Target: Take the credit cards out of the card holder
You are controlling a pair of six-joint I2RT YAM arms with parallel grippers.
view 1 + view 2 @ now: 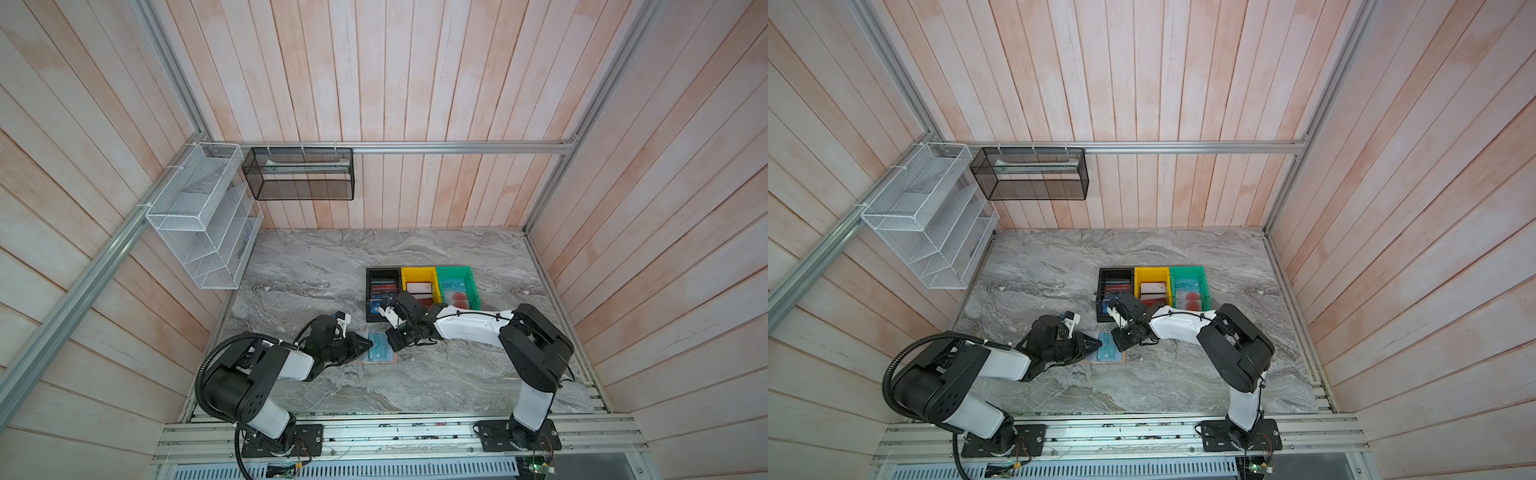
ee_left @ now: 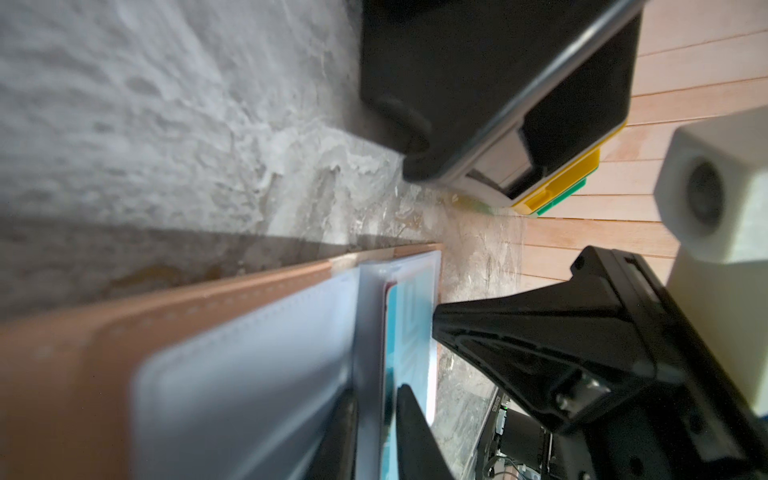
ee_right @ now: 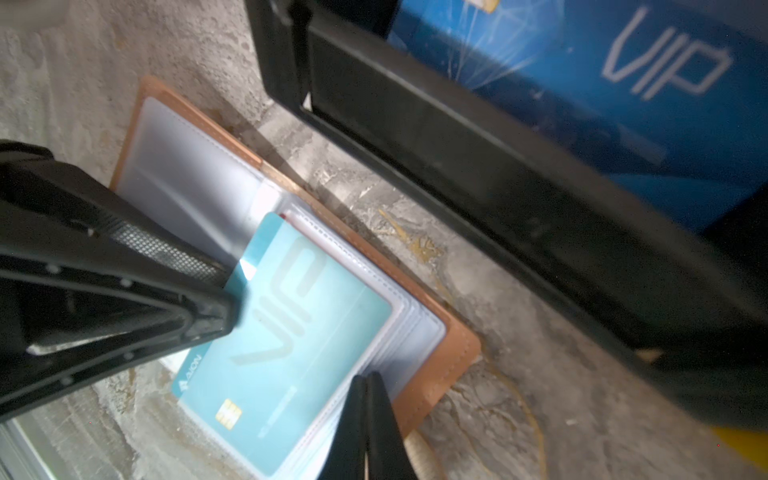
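Observation:
The tan card holder lies open on the marble table, its clear sleeves facing up. A teal "VIP" credit card sticks partly out of the top sleeve towards the left. My left gripper has its jaws narrowly open, one on each side of that card's edge and its sleeve page. Whether they touch the card I cannot tell. My right gripper is shut and empty, its tips on the sleeve stack's right edge by the tan cover.
Just behind the holder stands a row of bins: black, yellow and green, all holding cards. A blue "VIP" card lies in the black one. White and black wire baskets hang on the walls.

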